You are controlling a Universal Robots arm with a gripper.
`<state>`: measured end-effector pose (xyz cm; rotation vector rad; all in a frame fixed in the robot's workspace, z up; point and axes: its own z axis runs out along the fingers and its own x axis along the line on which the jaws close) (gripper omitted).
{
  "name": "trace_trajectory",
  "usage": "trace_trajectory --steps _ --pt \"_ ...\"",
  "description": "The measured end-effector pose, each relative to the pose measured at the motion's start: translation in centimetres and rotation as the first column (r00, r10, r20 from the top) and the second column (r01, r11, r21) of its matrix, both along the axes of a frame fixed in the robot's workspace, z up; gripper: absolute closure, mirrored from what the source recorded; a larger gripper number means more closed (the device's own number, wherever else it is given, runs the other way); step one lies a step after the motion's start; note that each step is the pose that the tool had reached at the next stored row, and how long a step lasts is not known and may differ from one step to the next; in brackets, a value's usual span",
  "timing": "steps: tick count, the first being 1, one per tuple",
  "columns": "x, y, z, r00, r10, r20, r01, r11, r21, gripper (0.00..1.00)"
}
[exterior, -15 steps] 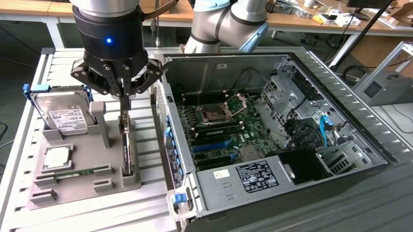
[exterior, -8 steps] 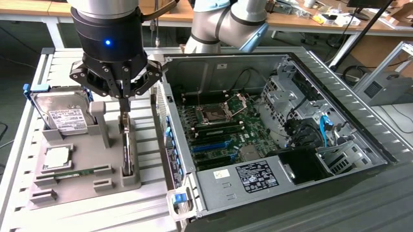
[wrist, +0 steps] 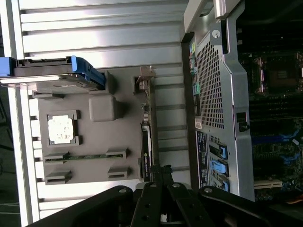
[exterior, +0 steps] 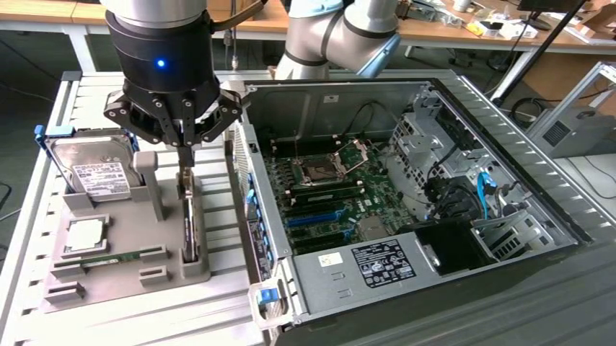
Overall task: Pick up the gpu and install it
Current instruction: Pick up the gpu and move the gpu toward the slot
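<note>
The gpu (exterior: 190, 223) stands on edge!
Thin dark card, upright in the grey holder's (exterior: 125, 223) slot, silver bracket (wrist: 144, 78) at one end.

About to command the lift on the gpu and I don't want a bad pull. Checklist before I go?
1. Gripper shut on the gpu top edge: no, the fingers are pinched together on nothing.
2. gpu upright on edge in the grey fixture: ok.
3. Hard drive clear of the gripper: ok, it stands apart, on the exterior view's left.
4. Computer case open, motherboard exposed: ok.
5. Blue expansion slots free of cards: ok.
6. Grip firm enough to lift: cannot tell.
</note>
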<state>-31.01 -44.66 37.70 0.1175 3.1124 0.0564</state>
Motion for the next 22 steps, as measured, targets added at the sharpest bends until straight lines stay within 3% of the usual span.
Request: trace_trajectory --steps 3,4,5,9,13,22 --pt "0.0 0.00 0.00 1.0000 0.000 0.0000 0.000 1.0000 0.0000 0.89" --pt "0.0 0.00 0.00 1.0000 0.000 0.0000 0.000 1.0000 0.0000 0.76" --pt "0.0 0.00 0.00 1.0000 0.000 0.0000 0.000 1.0000 0.0000 0.76" --pt "0.0 0.00 0.00 1.0000 0.000 0.0000 0.000 1.0000 0.0000 0.58" --pt "-0.1 0.00 -0.08 1.0000 0.000 0.0001 0.000 1.0000 0.0002 0.58" --pt "-0.3 0.00 -1.58 1.0000 0.000 -0.0002 0.000 1.0000 -0.0002 0.58"
